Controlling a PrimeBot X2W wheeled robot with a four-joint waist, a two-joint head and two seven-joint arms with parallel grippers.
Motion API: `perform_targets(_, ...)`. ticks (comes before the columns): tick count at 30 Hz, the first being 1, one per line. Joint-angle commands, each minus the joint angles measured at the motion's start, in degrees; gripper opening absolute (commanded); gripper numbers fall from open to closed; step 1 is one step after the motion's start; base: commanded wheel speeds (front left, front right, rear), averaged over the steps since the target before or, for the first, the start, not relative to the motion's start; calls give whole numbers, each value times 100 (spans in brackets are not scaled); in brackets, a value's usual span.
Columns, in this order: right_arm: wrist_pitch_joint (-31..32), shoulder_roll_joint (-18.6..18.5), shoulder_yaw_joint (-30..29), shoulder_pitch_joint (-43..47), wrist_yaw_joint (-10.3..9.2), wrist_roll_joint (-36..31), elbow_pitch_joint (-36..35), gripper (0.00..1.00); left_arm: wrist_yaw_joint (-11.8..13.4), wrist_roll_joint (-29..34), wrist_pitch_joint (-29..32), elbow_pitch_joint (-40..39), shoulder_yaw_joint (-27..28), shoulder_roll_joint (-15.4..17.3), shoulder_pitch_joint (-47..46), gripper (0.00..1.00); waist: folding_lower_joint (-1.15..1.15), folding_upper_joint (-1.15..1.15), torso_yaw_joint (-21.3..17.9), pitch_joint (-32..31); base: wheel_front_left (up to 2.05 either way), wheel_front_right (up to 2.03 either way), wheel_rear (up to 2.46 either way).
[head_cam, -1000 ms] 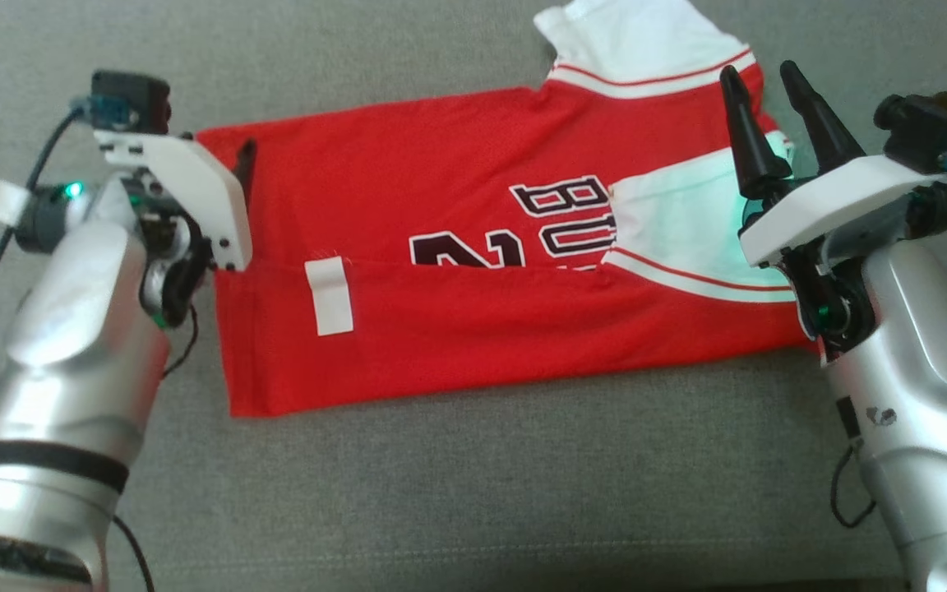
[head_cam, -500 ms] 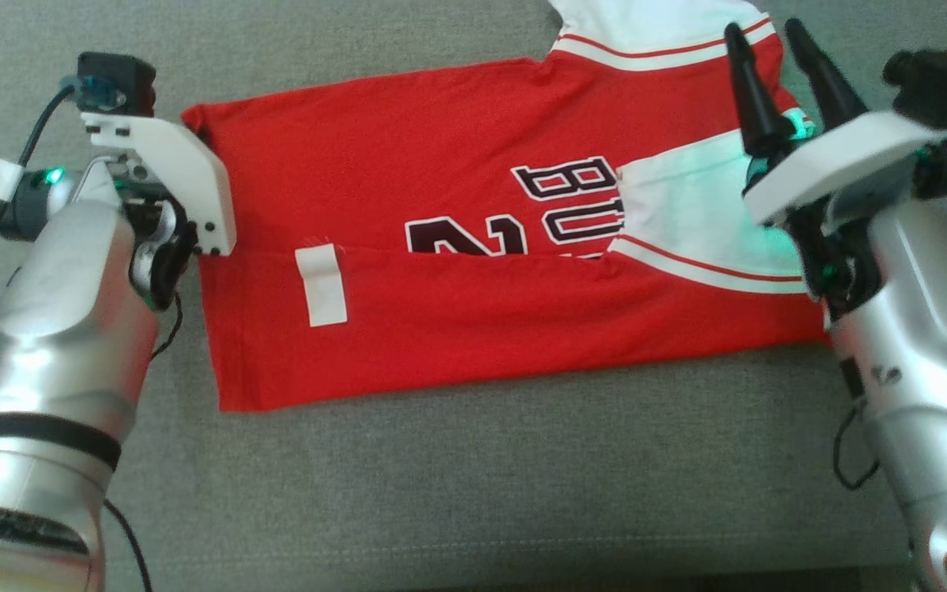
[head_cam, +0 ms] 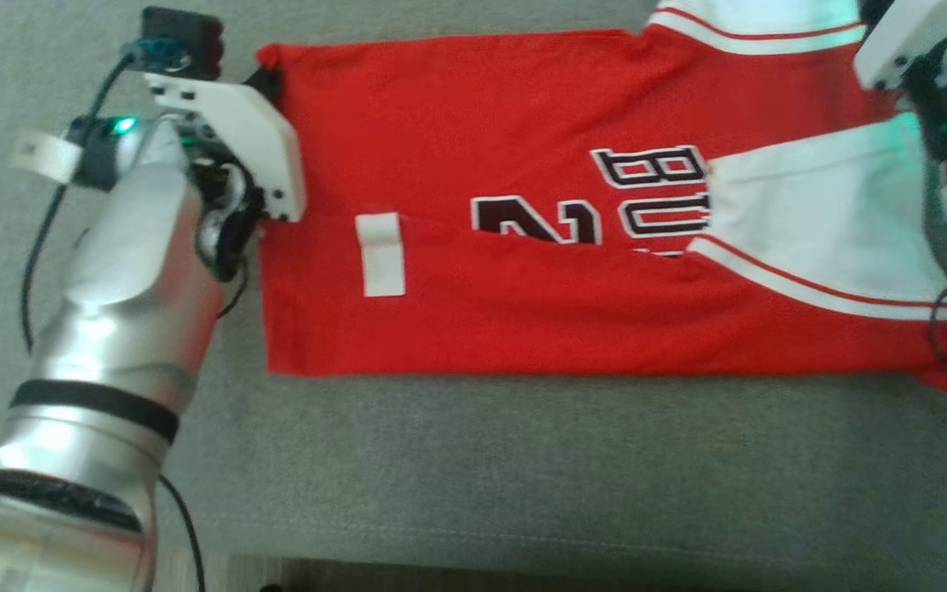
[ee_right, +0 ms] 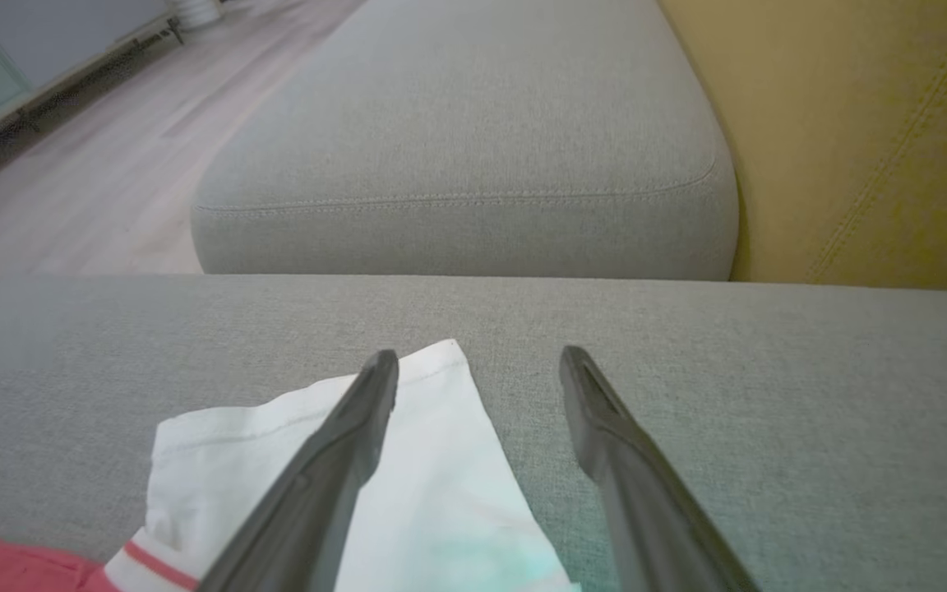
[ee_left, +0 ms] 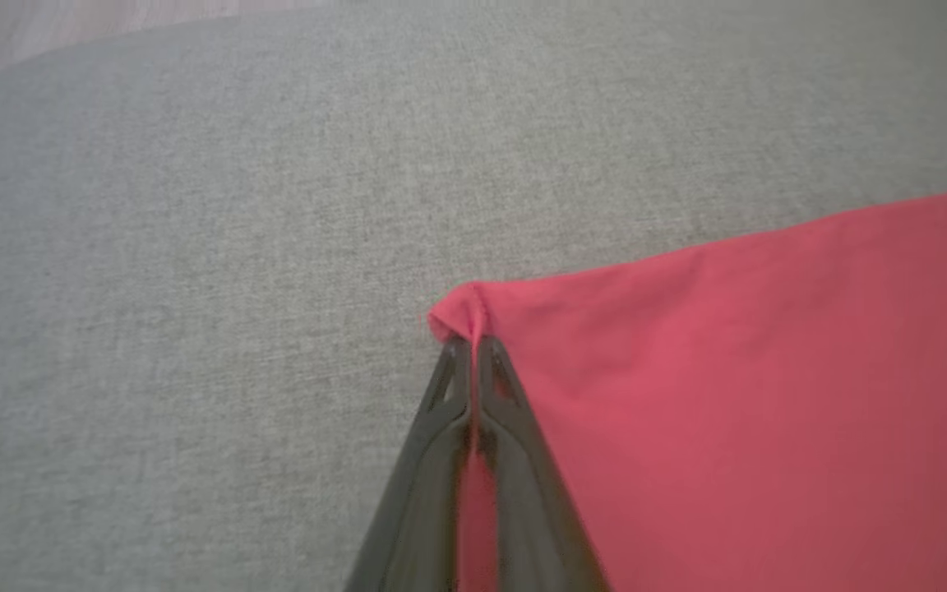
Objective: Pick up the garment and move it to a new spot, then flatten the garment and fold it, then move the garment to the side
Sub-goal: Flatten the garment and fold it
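Garment (head_cam: pixel 523 123) corner is pinched by left pincer (ee_left: pixel 471 344); right pincer (ee_right: pixel 480 355) gapes.

A folded red jersey (head_cam: pixel 523 123) lies on the grey cushion (head_cam: pixel 523 469).

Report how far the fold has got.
Done: the jersey lies flat on the grey cushion, near long edge folded over. In hand: the left gripper pinches its far corner; the right gripper hangs open over the white sleeve. To do: remaining folds, moving it aside.
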Motion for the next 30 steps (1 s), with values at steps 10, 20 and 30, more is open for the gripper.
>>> perform_targets(10, 509, -342, -19, -925, 37, -712, 1033, 100, -257, 11, -452, -381, -211, -284, -364, 0, -1, 0, 830, 332, 0, 0, 0)
perform_targets(20, 665, -475, -73, -1316, 37, -1209, 1772, 99, -327, -75, -767, -476, -371, -467, -444, 0, -1, 0, 1144, 457, 0, 0, 0)
perform_targets(30, -292, -469, -243, -1459, 37, -1340, 1800, 0, -98, -164, -1364, -441, -224, -430, -515, 0, -1, 0, 1049, 341, 0, 0, 0)
